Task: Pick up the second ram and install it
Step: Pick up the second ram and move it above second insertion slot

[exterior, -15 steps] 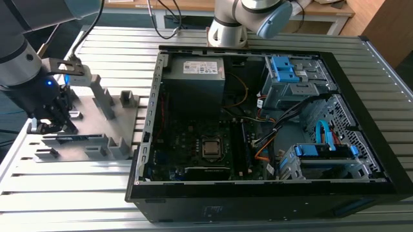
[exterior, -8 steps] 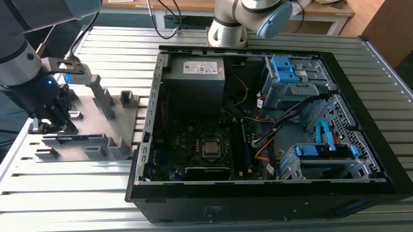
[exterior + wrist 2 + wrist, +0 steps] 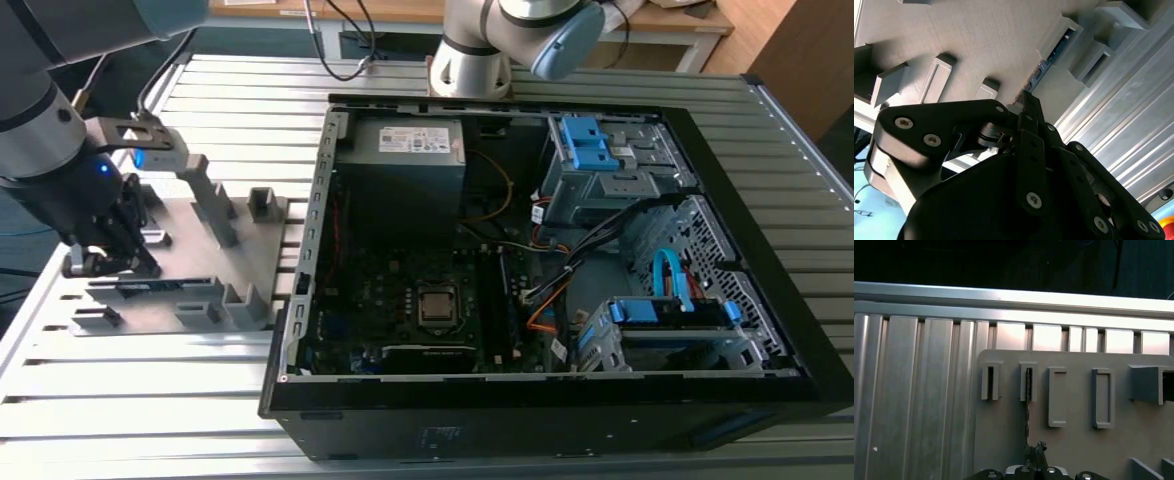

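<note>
Second ram (image 3: 1028,405) stands on edge in a slotted block of the grey holder plate (image 3: 1079,450). It is a thin dark strip running from the slot back to the gripper (image 3: 1035,454). In the second wrist view the stick (image 3: 1050,56) shows green-black with small chips, and its far end is inside the block.

Arm (image 3: 40,140) is at the exterior view's left, reaching down over the plate (image 3: 274,262), well apart from the open computer case (image 3: 534,400). Its gripper (image 3: 107,262) is low at the plate's near-left part.

Fingers (image 3: 1030,107) are drawn close together at the near end of the stick, which still sits in its slot. Any contact itself is mostly hidden by the black finger links, so whether they hold the stick can't be told.

In the exterior view the stick is a thin dark strip in front of the gripper. Slatted aluminium table (image 3: 134,390) is under everything.
</note>
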Controlling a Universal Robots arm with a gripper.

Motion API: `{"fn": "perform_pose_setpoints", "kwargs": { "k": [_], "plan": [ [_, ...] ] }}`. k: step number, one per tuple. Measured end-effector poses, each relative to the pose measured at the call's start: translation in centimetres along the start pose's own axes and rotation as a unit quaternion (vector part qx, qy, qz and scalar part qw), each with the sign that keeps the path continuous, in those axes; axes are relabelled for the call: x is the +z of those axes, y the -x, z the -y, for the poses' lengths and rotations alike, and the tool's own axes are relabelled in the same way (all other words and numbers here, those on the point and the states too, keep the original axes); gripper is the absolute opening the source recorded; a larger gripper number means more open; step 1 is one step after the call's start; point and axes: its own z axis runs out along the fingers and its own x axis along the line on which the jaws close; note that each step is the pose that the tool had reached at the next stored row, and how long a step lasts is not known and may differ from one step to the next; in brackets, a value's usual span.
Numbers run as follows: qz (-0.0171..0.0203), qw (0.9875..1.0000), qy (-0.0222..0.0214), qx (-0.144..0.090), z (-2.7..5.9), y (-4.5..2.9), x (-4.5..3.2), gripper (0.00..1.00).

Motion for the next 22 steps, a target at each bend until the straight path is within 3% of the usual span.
{"fn": "perform_pose_setpoints", "kwargs": {
  "k": [7,10,12,20,21,22],
  "plan": [
    [0.0024,0.9997,0.0007,-0.024,0.00,0.00,0.00,0.10],
    [0.0053,0.9994,0.0010,-0.035,-0.01,-0.01,-0.01,0.10],
    [0.0088,0.9993,0.0006,-0.035,-0.05,0.00,0.01,0.10],
    [0.0088,0.9999,-0.0003,-0.008,-0.06,0.00,0.06,0.10],
    [0.0090,0.9999,0.0016,-0.007,-0.06,0.00,0.07,0.10],
    [0.0087,0.9999,0.0083,-0.007,-0.04,0.00,0.06,0.10]
  ]
}}
